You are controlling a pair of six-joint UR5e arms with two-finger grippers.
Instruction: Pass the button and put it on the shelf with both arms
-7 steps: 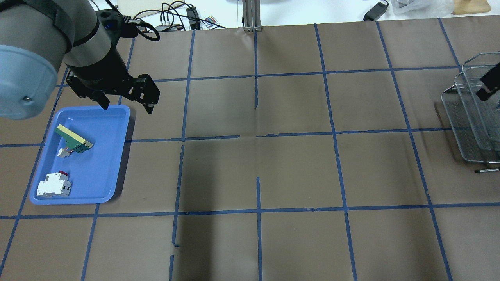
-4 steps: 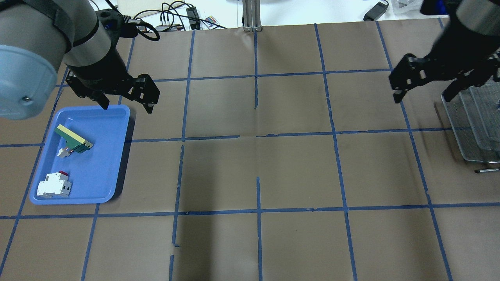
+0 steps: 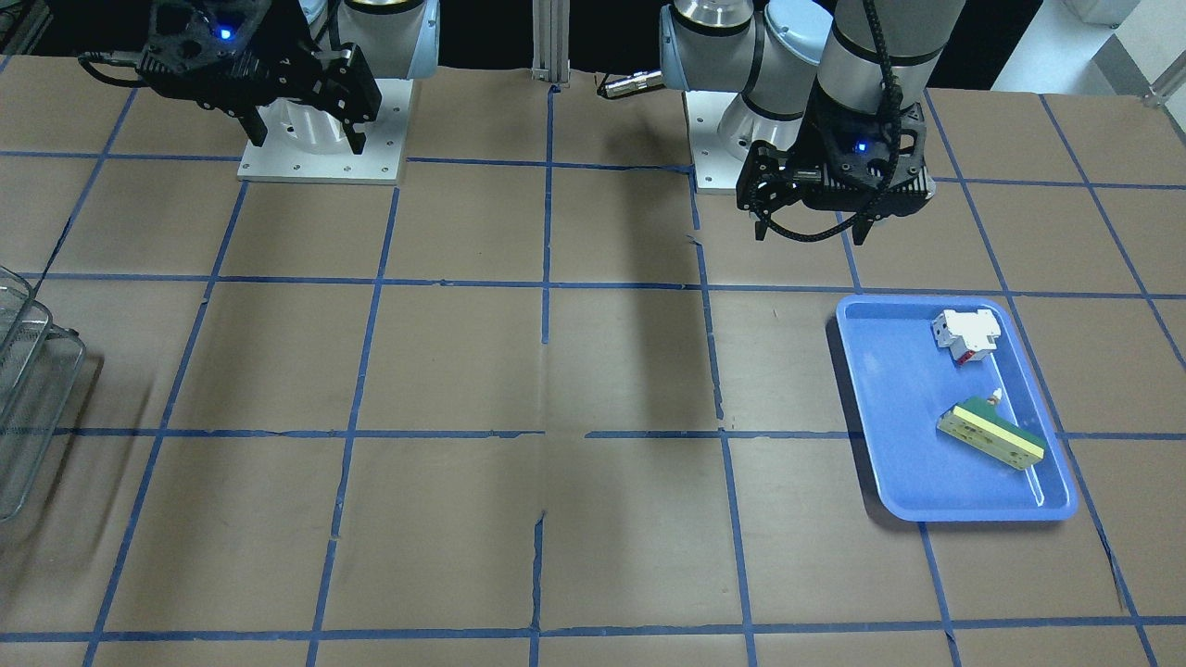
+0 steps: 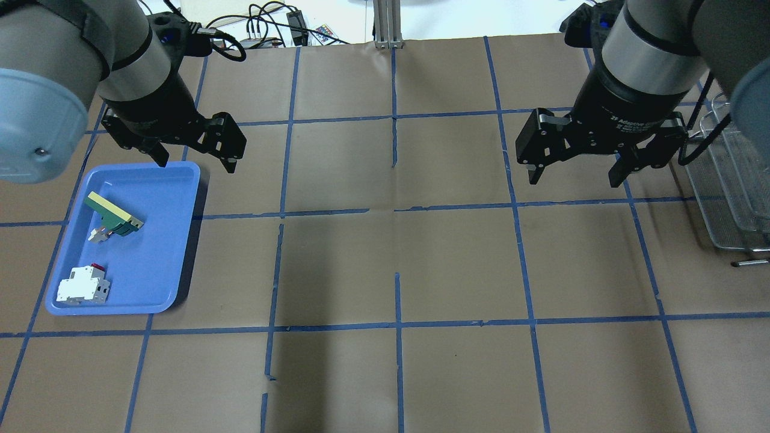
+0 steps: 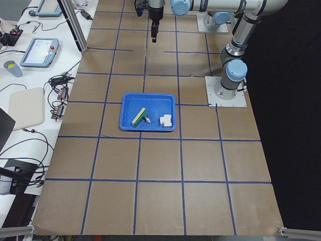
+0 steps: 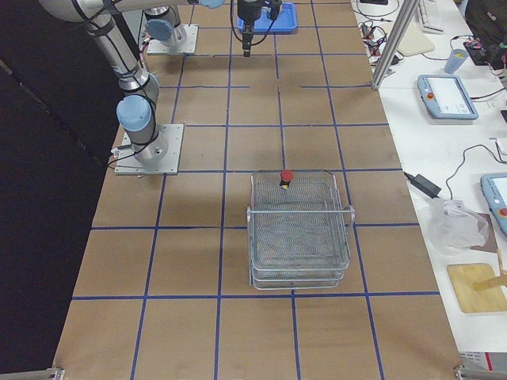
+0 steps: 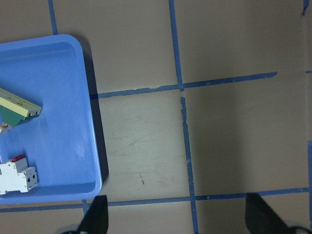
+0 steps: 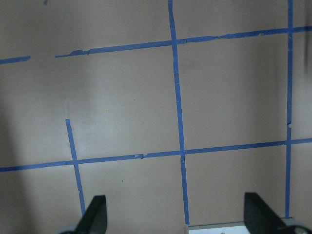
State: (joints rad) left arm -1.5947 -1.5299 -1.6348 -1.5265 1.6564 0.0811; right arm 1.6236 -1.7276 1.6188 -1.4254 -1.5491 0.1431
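Right fingers (image 4: 537,169) withdrawn, button (image 6: 287,176) on shelf (image 6: 299,252)

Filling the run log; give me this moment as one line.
red-capped black push button: on grey wire-mesh shelf | left gripper: open, empty | right gripper: open, empty

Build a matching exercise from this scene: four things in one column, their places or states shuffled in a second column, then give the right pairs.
Things
1. button
2. white block
3. left gripper
4. right gripper

Places or states
A. open, above the half of the table that holds the blue tray
B. in the shelf
C. open, above the half of the table that holds the shelf
D. lying in the blue tray

Pairs: 1-B, 2-D, 3-A, 4-C
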